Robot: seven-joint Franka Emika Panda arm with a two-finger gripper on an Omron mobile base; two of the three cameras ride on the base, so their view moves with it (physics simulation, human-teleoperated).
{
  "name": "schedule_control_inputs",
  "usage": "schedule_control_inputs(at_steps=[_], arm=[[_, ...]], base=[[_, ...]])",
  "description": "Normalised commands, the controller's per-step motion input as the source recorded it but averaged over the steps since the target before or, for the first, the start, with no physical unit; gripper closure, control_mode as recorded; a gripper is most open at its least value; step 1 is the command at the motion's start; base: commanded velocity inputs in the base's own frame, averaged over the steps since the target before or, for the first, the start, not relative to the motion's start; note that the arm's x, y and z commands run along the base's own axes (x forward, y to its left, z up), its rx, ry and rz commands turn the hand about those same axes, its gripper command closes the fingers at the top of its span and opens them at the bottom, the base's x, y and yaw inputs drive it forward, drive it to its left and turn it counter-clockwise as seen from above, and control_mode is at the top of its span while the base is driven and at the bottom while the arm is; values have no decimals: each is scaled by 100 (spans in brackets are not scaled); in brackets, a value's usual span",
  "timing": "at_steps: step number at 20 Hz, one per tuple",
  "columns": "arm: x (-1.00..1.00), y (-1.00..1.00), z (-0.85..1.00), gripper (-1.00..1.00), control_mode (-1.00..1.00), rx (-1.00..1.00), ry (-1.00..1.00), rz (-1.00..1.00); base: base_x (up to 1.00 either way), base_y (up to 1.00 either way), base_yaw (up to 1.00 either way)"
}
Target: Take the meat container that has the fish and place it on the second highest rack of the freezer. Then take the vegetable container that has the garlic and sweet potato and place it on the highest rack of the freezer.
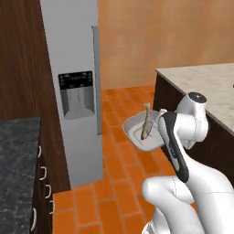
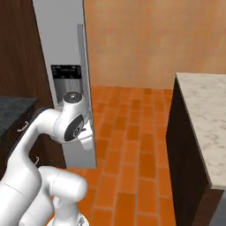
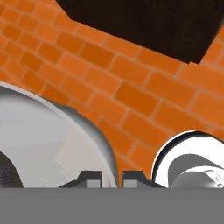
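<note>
While held aloft, fish (image 1: 146, 122) (tray-borne).

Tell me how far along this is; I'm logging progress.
Done: the fish in its container is lifted off and carried above the floor. In hand: the tool pinches the container's rim. Left: the freezer is open, but both placings remain.
</note>
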Motion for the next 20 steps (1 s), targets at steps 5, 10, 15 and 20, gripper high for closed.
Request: schedule_control_inputs(at_steps=[5, 10, 15, 20], arm=[[0, 0, 0, 100, 100, 0, 0, 0], [0, 0, 0, 100, 100, 0, 0, 0], [0, 0, 0, 100, 100, 0, 0, 0], [0, 0, 0, 100, 100, 0, 0, 0]], base=[[88, -66, -60], [100, -13, -19], [100, 6, -3], [100, -19, 28]])
